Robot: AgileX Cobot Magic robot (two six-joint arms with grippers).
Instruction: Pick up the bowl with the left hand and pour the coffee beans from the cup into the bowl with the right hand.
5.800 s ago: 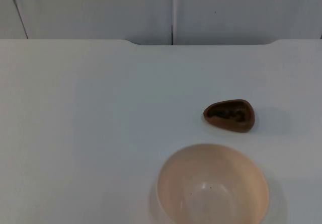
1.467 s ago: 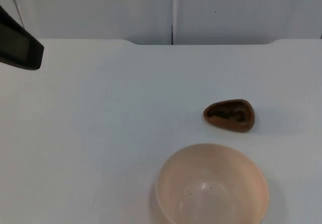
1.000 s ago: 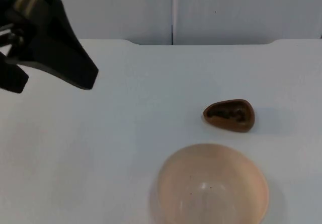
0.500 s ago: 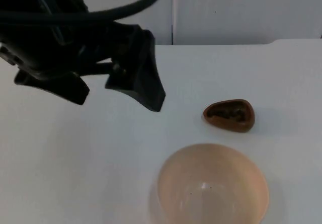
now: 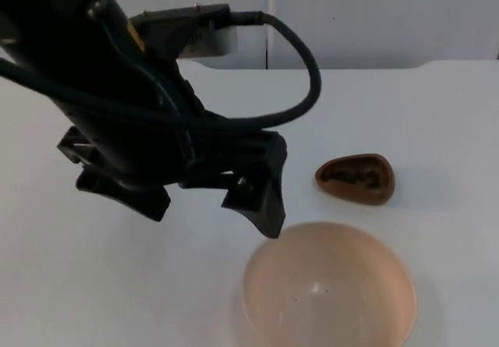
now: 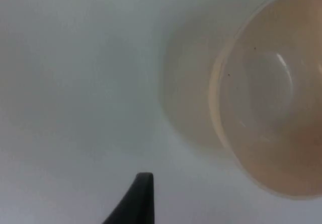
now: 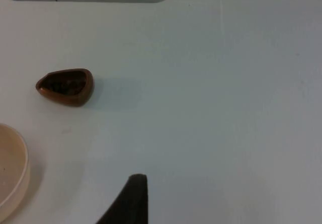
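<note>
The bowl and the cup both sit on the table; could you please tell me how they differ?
The bowl is pale cream; the cup is dark brown. The bowl is round and far wider; the cup is small and tapers to a point at one end. The bowl is empty; the cup holds dark coffee beans. Both stand upright on the white table, apart, neither held.

Left hand (image 5: 210, 207) has advanced from the upper-left corner of the top view across the counter (image 5: 437, 113); its fingers, spread apart, now stand just beside the rim of the bowl (image 5: 327, 292).
</note>
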